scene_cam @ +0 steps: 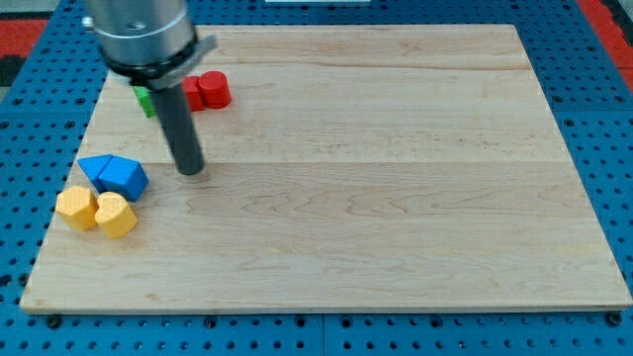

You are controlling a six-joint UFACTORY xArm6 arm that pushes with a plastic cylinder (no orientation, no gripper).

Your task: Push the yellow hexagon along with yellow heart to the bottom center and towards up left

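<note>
The yellow hexagon (76, 208) and the yellow heart (116, 215) lie side by side, touching, near the board's left edge at the view's lower left. My tip (190, 170) rests on the board up and to the right of them, apart from both. Two blue blocks, a triangle (96, 167) and a second angular one (125, 179), sit between my tip and the yellow pair, just above the heart.
Red blocks (210, 90) sit at the view's upper left, partly behind the rod. A green block (144, 99) is mostly hidden behind the rod. The wooden board (396, 198) lies on a blue pegboard table.
</note>
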